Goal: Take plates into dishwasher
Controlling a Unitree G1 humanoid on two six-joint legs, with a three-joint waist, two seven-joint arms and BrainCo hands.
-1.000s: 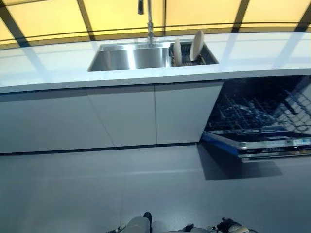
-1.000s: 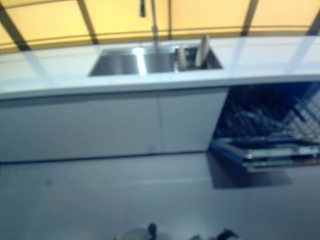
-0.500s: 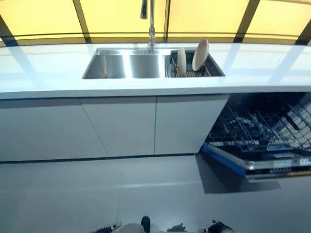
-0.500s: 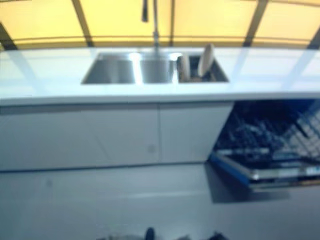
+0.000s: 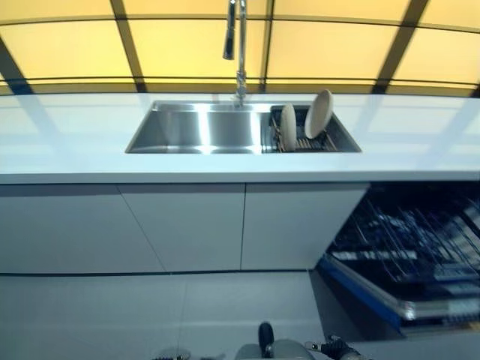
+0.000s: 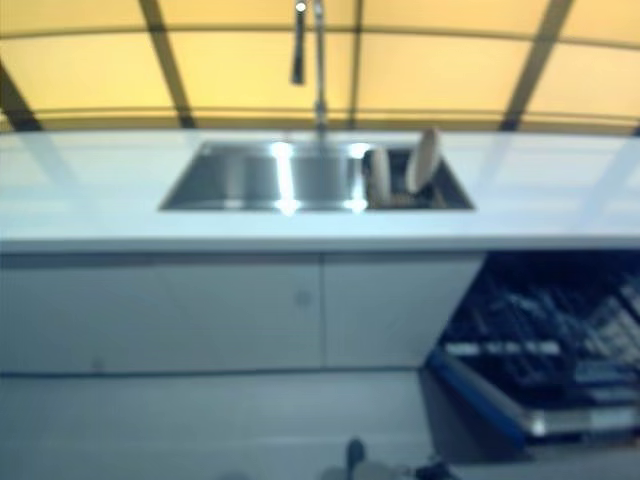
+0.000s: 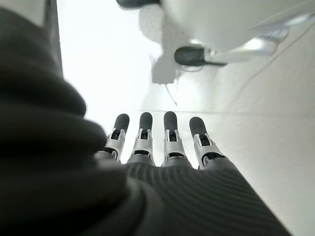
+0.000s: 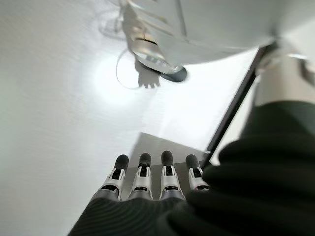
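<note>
**Camera closer to the counter; plates unmoved in the sink rack**

Since the earlier frames the whole view has shifted: counter, sink and dishwasher sit lower and larger in the head views, which is camera motion. The things themselves keep their places.

Two plates (image 5: 304, 120) stand on edge in the rack (image 5: 306, 142) at the right end of the sink (image 5: 195, 129). The left plate is near upright; the right plate is taller and leans to the right. The two are close but apart. The tap (image 5: 238, 46) rises behind the sink's middle.

The sink is set in a white counter (image 5: 67, 142). Below it are plain white cabinet doors (image 5: 187, 225). To the right of these the dishwasher (image 5: 405, 255) stands open, its lower basket pulled out over the door.

The left hand (image 7: 157, 147) hangs over the floor, fingers straight and side by side, holding nothing. The right hand (image 8: 152, 177) is in the same state. Both are well apart from the plates.
</note>
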